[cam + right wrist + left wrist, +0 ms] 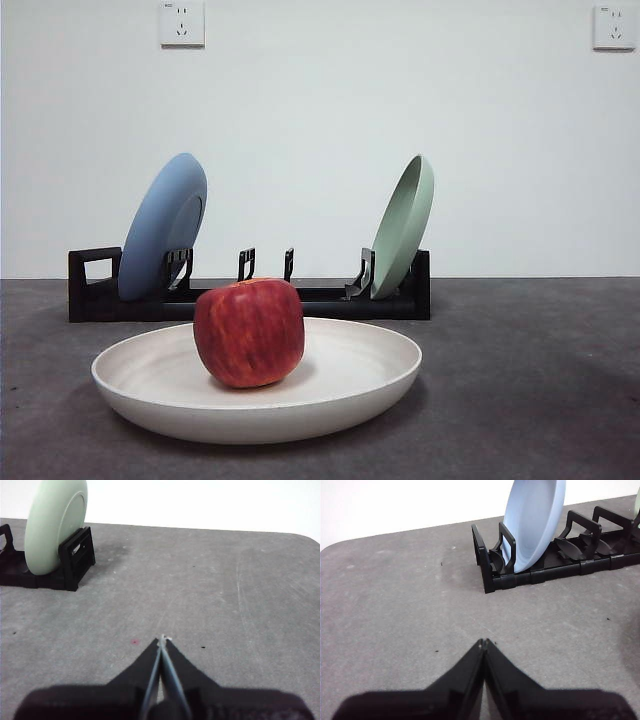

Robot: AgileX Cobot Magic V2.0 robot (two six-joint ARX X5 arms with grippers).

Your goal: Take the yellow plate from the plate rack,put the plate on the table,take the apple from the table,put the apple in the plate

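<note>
Currently: apple [249,332] resting inside yellow plate [256,380] on table [530,380]; left gripper [483,642] and right gripper [162,639] both closed, empty, well apart from it.

Yellow plate [350,385]: matt, smooth, cream, possibly plastic, hard to tell. Apple [249,332]: waxy skin, soft sheen, faint streaks. Plate rack [330,300]: black moulded plastic, slight gloss. Blue plate [160,225] and pale green plate [405,222]: matt, smooth. Desk [395,605]: dark grey, mottled, matt, fine-grained, scuffed. Left gripper [483,641] and right gripper [162,639]: matt black.
</note>
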